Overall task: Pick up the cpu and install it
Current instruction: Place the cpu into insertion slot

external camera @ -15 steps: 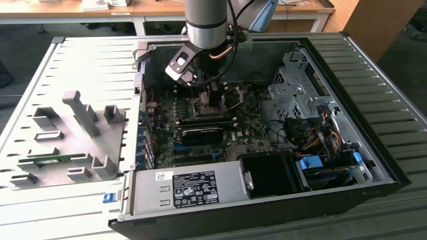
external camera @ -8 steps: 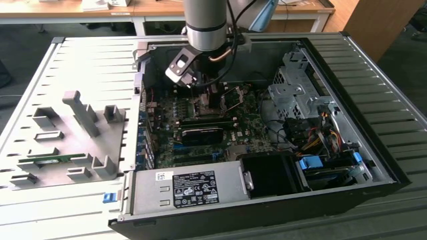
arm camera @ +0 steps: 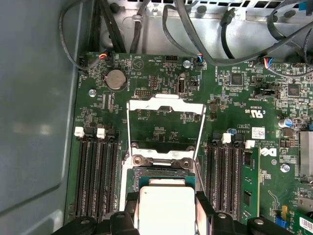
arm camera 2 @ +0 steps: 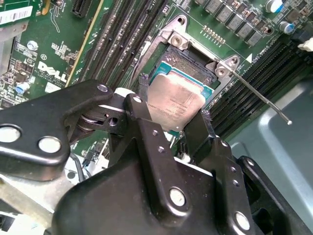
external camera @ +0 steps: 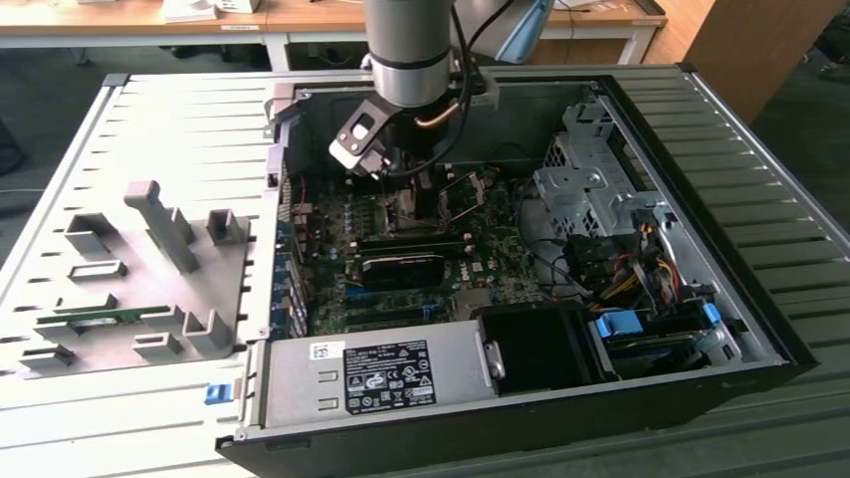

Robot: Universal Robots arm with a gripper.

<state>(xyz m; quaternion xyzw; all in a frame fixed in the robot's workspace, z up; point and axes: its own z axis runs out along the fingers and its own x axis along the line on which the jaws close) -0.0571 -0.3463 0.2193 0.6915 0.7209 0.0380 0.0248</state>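
The end effector [arm camera 2: 174, 99] pinches the cpu [arm camera 2: 178, 105] by two opposite edges, one black fingertip [arm camera 2: 199, 132] pressed to each side. In the second wrist view the chip's near edge is hidden behind the end effector's own body. In the first wrist view it is cut off by the picture's edge. The cpu hangs slightly tilted over the open socket [arm camera 2: 188, 61] on the motherboard [arm camera: 254, 98]; whether it touches the socket floor I cannot tell.

In the exterior view the arm's wrist covers the chip inside the open computer case [external camera: 763, 299], which lies on the counter [external camera: 783, 129]. Grey holders [external camera: 166, 224] stand towards the counter's edge at the exterior view's left.

The first wrist view shows the load plate [arm camera: 165, 120] flipped back. It also shows a coin battery [arm camera: 116, 78], a memory stick [arm camera: 250, 178] seated in a slot beside the socket, and cables [arm camera: 195, 29] along the board's far edge. The second wrist view adds the thin release lever [arm camera 2: 259, 95] jutting from the socket's corner.
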